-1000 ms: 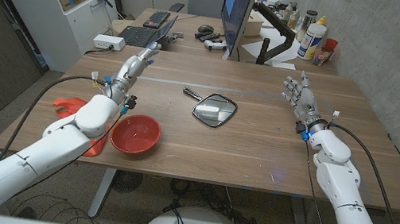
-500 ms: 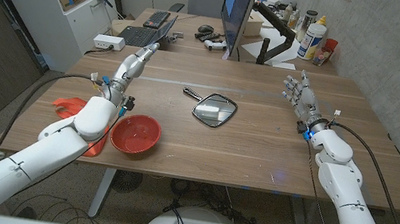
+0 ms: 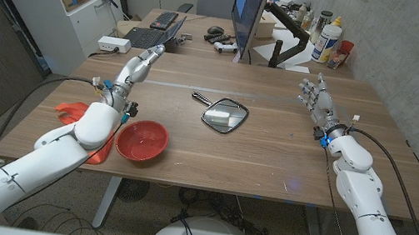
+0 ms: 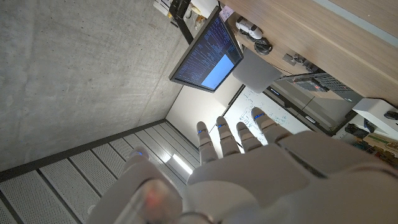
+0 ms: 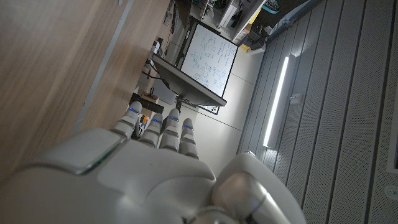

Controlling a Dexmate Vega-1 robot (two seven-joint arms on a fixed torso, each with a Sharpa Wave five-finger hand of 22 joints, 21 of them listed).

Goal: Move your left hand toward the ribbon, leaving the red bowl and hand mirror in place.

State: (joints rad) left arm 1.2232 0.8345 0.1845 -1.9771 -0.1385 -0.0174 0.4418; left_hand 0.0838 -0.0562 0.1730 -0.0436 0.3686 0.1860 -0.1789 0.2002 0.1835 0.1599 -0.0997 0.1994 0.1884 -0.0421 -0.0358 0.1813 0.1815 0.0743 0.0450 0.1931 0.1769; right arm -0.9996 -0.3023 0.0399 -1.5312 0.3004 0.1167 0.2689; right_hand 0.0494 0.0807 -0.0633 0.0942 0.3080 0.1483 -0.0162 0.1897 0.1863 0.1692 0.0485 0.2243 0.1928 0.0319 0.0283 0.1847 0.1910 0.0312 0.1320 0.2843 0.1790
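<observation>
No text, label, brand or number can be read. The monitor [image 4: 208, 53] beyond the left hand's [image 4: 249, 168] fingertips shows lines of text too small to make out, and the whiteboard [image 5: 208, 59] past the right hand [image 5: 143, 162] carries handwriting that is likewise illegible.

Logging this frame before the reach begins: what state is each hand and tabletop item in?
Left hand: open, holding nothing, raised over the wooden table.
Right hand: open, fingers forward, holding nothing.
Round red bowl: upright, appears empty, near the front edge.
Black-handled hand mirror: lying flat, glass up, mid-table.
Orange-red ribbon: loose at the table's left edge, partly hidden by the left arm.
</observation>
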